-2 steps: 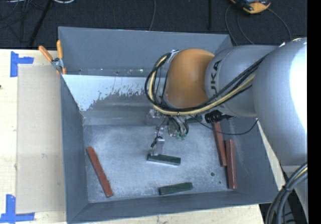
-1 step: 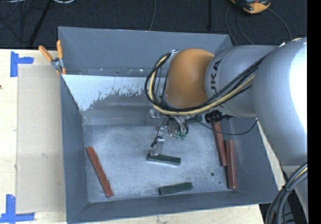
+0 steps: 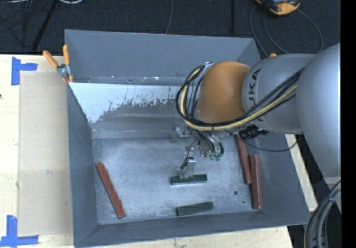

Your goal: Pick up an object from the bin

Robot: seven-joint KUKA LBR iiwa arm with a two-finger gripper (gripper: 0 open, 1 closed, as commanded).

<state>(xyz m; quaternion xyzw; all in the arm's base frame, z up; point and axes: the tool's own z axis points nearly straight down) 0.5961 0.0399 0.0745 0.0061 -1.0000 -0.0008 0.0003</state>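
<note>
**Camera view, from above and slightly to one side.** A grey metal bin [image 3: 78, 147] with sloping walls holds five small, elongated things scattered over its speckled floor. The arm [image 3: 300, 97] enters from the right. An orange cover [image 3: 222, 94] sits on its wrist, with black and yellow cables [image 3: 186, 102] looping around it.

Below the cover, the hand [image 3: 186, 169] points down into the middle of the bin. Its tip is at about the middle of a dark green bar [image 3: 192, 180], and it cannot be told whether the two touch. This bar lies roughly level across the view, near the centre of the floor.

Whether the hand is open or closed cannot be told, because its lower end is small and merges with the bar beneath it.

A second dark green bar [image 3: 194, 208], of similar shape, lies nearer the front wall. It is apart from the first bar and almost parallel to it.

A left reddish-brown stick [image 3: 109, 190] lies close to the left wall, slanting from upper left to lower right.

Near the right wall, a shorter reddish-brown stick [image 3: 243, 160] and a longer reddish-brown stick [image 3: 256, 183] lie just beside each other. Both run nearly upright in the view, and the upper end of the shorter one passes beneath the arm. Both are well apart from the hand.
</note>
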